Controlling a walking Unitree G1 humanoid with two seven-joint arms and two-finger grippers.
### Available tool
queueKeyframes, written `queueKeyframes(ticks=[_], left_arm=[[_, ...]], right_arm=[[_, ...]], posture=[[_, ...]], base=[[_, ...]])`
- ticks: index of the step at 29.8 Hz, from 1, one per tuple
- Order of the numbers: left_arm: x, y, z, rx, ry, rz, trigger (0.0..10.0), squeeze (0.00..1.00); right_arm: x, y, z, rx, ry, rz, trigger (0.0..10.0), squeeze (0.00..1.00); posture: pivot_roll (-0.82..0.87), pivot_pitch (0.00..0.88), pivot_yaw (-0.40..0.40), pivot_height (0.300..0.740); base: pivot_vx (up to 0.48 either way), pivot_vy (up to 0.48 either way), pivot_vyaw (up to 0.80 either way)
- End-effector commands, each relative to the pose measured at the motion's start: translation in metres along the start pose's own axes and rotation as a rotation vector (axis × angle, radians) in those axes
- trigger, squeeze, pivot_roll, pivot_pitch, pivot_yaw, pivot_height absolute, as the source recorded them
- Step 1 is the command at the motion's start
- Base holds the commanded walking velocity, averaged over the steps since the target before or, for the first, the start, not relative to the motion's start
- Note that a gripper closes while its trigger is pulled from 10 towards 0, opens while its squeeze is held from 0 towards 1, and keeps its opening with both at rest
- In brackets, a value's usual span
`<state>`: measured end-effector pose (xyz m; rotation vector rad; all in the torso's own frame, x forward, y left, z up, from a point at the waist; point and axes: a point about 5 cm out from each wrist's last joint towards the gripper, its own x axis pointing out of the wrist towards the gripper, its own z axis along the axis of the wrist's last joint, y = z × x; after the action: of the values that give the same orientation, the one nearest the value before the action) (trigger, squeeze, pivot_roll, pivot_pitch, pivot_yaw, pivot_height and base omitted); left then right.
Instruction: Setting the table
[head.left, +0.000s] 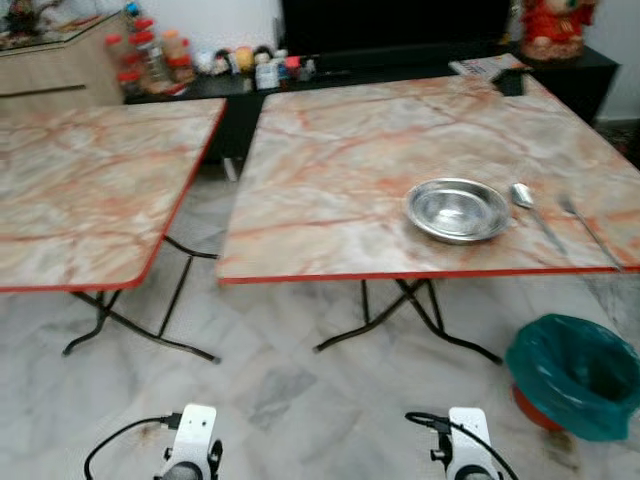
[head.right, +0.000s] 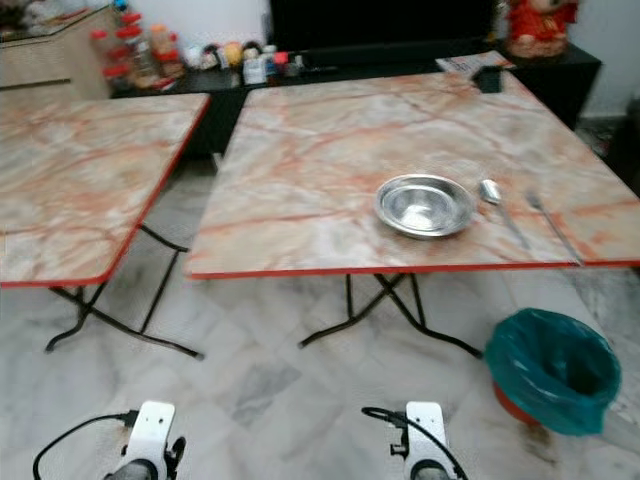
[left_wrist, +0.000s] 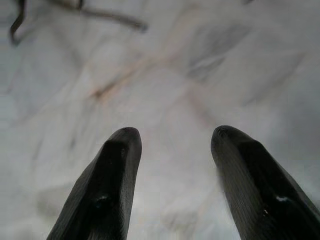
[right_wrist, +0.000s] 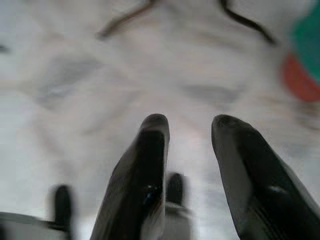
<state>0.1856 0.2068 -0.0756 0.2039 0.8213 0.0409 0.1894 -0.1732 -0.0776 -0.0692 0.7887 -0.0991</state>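
round steel bowl (head.left: 457, 209), shiny, shallow, sits near front edge of right marble-pattern table (head.left: 350, 150). spoon (head.left: 522, 196) just beside bowl on its right, fork (head.left: 590, 230) further right, both lying handle toward table's red front edge. left gripper (left_wrist: 172, 137) hangs low over pale floor (head.left: 280, 390), fingers apart, holding nothing. right gripper (right_wrist: 190, 122) same, fingers parted, empty. tableware well apart from both, up on table ahead. green-lined bin (head.left: 575, 375) on floor at right.
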Motion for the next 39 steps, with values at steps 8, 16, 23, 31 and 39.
queueKeyframes(ticks=[8, 16, 23, 31, 39], left_arm=[[0.0009, 0.001, 0.0026, 0.006, -0.005, 0.003, 10.0, 0.0], [0.0005, 0.0053, 0.002, 0.012, -0.006, 0.01, 10.0, 0.0], [0.0003, 0.0068, 0.0012, 0.013, -0.003, 0.013, 10.0, 0.0], [0.0006, 0.007, 0.0023, 0.005, -0.006, 0.018, 10.0, 0.0], [0.0007, 0.0066, 0.0026, 0.0, -0.006, 0.019, 10.0, 0.0]], right_arm=[[-0.0013, -0.0022, -0.0045, 0.005, 0.013, -0.004, 10.0, 0.0], [-0.0007, -0.0006, -0.0026, 0.033, 0.009, -0.005, 10.0, 0.0], [0.0003, -0.0004, 0.0008, 0.037, -0.001, -0.005, 10.0, 0.0], [0.0004, -0.0008, 0.0006, 0.052, 0.003, -0.017, 10.0, 0.0], [0.0007, -0.0019, 0.0011, 0.08, 0.004, -0.03, 10.0, 0.0]], posture=[[0.02, 0.0, 0.117, 0.74], [0.03, 0.0, 0.118, 0.74], [0.03, 0.0, 0.119, 0.74], [0.04, 0.0, 0.127, 0.74], [0.04, 0.009, 0.131, 0.74]], base=[[0.0, 0.377, 0.0], [0.0, 0.385, 0.0], [0.0, 0.394, -0.48], [0.0, 0.412, 0.0], [0.0, 0.46, -0.47]])
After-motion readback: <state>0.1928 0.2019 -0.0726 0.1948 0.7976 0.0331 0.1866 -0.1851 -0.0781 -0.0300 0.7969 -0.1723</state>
